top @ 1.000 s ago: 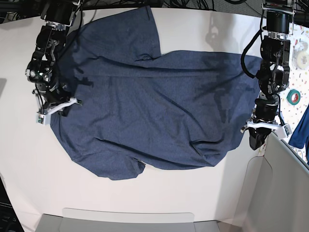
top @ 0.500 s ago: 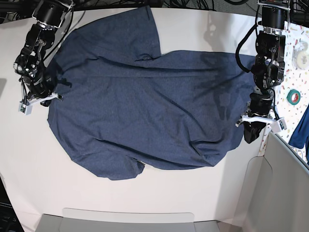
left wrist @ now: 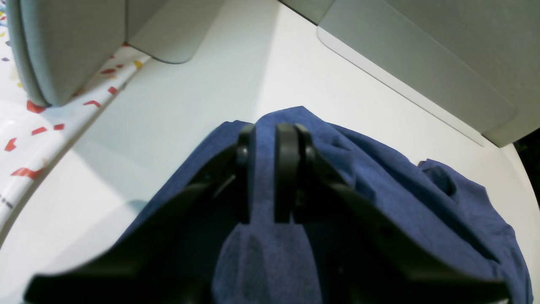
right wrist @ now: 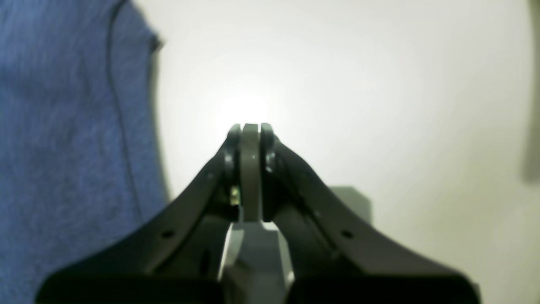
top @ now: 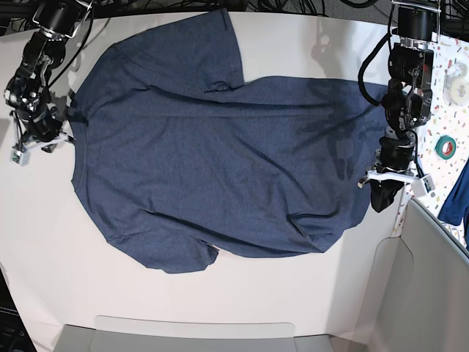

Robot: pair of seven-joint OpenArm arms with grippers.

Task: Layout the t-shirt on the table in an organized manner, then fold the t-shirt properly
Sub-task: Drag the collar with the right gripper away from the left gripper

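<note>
On the white counter [top: 44, 242] the shirt [top: 220, 161] lies spread flat, plain side up, one sleeve toward the far edge and one toward the near edge, with some wrinkles near the hem. At the hem side, my left fingers [left wrist: 270, 169] are nearly closed, holding nothing, in the air above the shirt's edge, and the blue cloth shows between the two black pads. My right fingers [right wrist: 250, 169] are pressed together with nothing between them, over bare counter just beside the shirt's other end.
</note>
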